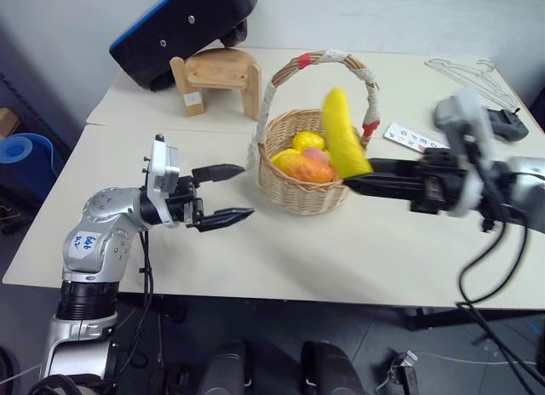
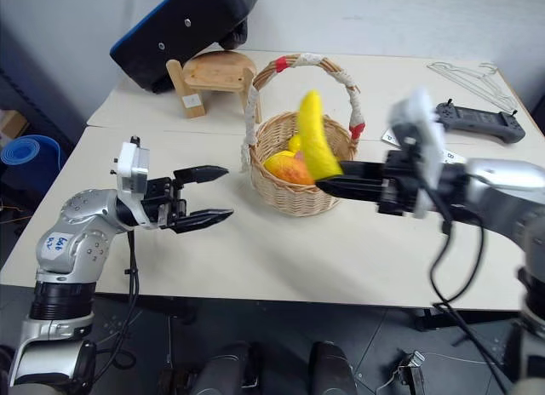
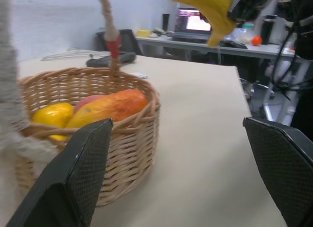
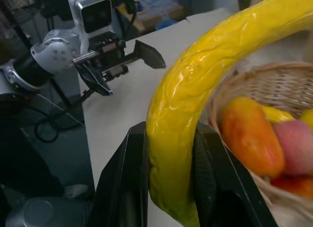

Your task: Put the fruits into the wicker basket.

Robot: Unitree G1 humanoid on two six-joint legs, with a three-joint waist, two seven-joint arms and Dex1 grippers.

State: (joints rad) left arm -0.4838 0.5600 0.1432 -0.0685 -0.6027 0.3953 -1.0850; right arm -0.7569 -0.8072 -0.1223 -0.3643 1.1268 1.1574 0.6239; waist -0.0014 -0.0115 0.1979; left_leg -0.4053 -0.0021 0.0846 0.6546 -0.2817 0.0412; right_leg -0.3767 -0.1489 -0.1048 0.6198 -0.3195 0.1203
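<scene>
The wicker basket [image 1: 294, 195] stands mid-table, its arched handle [image 1: 328, 59] wrapped in white cord with red bands. In it lie a yellow lemon-like fruit [image 1: 308, 140], an orange-red mango [image 1: 302, 166] and a pink peach [image 1: 320, 155]. My right gripper [image 1: 351, 183] reaches in from the right and is shut on the lower end of a yellow banana [image 1: 343, 133], which stands upright over the basket's near-right rim. The right wrist view shows both fingers [image 4: 122, 188] clamped on the banana [image 4: 195, 90]. My left gripper [image 1: 228, 193] hovers open just left of the basket, holding nothing.
A wooden stool [image 1: 220, 76] and a black-and-blue case [image 1: 183, 25] sit at the back left. Wire hangers [image 1: 473, 71], a black controller [image 1: 504, 120] and a printed card [image 1: 413, 138] lie at the right. The table's front edge [image 1: 281, 294] runs close below both arms.
</scene>
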